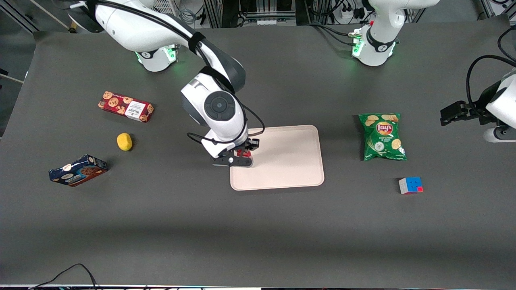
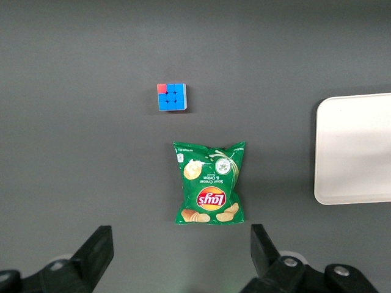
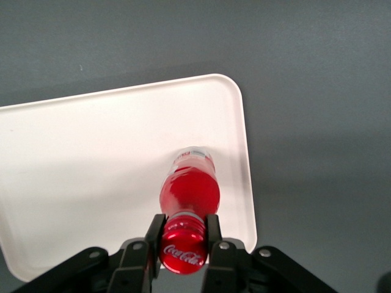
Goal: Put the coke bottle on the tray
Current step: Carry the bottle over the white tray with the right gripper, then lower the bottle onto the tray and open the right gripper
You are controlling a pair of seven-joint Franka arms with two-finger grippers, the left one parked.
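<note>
Red-capped coke bottle (image 3: 189, 192) hangs upright over the tray (image 3: 91, 152) near its edge, cap pinched by the tool (image 3: 183, 235); transport appears complete, lowering and release remain.

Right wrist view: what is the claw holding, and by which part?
The claw holds the coke bottle at its red cap, over the tray.
</note>
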